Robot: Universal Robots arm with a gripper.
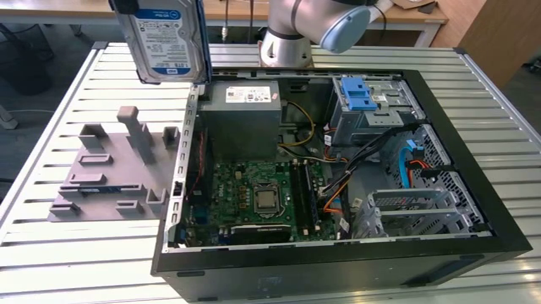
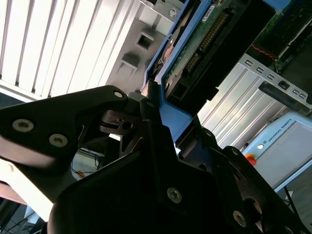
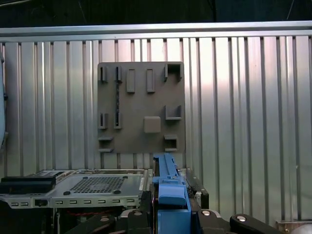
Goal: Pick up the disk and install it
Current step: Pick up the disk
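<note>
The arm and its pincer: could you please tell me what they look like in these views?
In the exterior view the arm is a smooth silver-grey tube with a rounded joint closed by a pale blue cap. In the second wrist view the pincer is matt black, built of flat angular plates fastened with silver screws.

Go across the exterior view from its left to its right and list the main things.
In order: grey holder plate → green circuit board → silver cage. The disk, held up above, overlaps the plate, so it is left out.
</note>
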